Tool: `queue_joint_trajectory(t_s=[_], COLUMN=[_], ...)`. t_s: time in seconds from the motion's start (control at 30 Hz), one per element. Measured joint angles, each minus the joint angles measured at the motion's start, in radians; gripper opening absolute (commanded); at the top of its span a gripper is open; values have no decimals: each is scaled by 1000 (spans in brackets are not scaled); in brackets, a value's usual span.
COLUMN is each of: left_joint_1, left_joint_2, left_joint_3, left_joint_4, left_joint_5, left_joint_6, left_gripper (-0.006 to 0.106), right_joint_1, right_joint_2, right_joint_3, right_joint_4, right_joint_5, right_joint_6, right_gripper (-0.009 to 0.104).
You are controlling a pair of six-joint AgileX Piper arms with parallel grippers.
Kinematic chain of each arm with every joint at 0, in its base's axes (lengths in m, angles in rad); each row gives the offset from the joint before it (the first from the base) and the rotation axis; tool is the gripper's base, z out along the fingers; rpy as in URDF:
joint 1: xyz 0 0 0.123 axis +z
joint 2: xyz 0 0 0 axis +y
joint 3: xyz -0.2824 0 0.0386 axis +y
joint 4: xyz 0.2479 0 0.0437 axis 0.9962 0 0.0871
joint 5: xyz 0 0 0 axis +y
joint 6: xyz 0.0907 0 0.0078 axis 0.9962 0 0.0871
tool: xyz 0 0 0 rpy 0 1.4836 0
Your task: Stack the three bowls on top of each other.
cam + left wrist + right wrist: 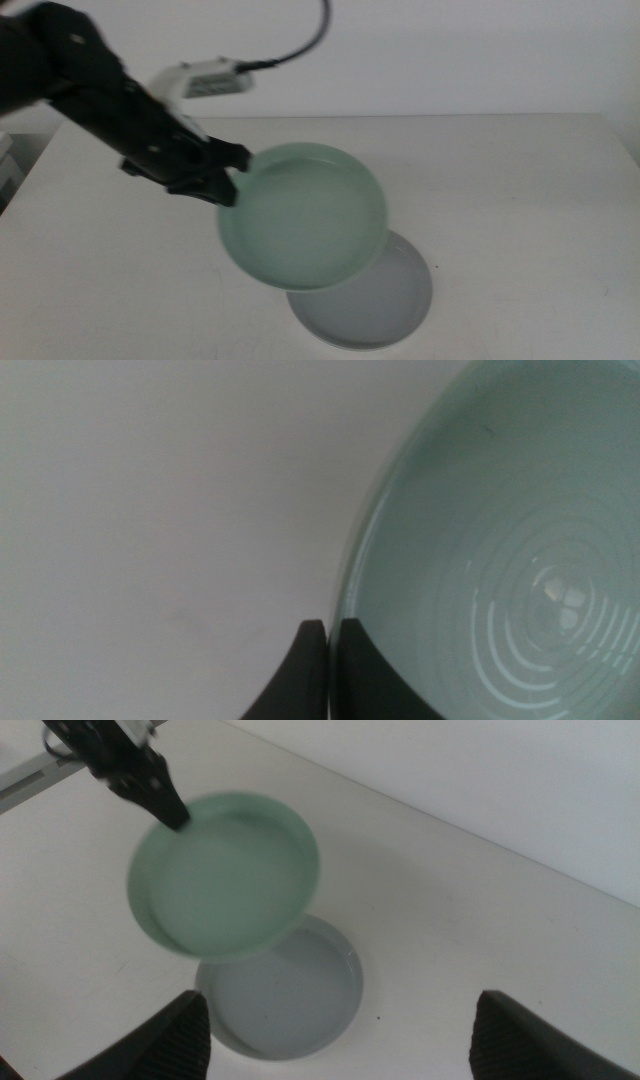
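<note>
The mint green bowl is gripped by its rim in the clenched jaws of the left gripper and is held in the air, tilted, partly over the pale grey-blue bowl, which lies flat on the white surface. The right gripper is off to the side of that lower bowl with its jaws spread wide and nothing between them
</note>
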Motion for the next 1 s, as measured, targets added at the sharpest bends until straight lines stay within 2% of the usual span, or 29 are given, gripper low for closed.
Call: queue_joint_trajectory(t_s=[0.27,0.5,0.6,0.7,0.8,0.9,0.97,1.0], left_joint_1=[-152,-178,-178,-178,-178,-178,-178,-178], left_joint_2=[94,194,234,257,260,257,242,229], left_joint_3=[0,0,0,0,0,-1,-1,-1], left_joint_4=[-4,-19,-19,-20,-20,-23,-23,-19], left_joint_5=[-79,-125,-144,-151,-152,-145,-130,-129], left_joint_6=[-57,-58,-58,-58,-58,-40,-18,-12], left_gripper=[0,0,6,19,44,75,90,93], right_joint_1=[0,0,0,0,0,0,0,0], right_joint_2=[0,0,0,0,0,0,0,0], right_joint_3=[0,0,0,0,0,0,0,0], right_joint_4=[0,0,0,0,0,0,0,0], right_joint_5=[0,0,0,0,0,0,0,0], right_joint_6=[0,0,0,0,0,0,0,0], right_gripper=[66,66,66,66,66,66,66,66])
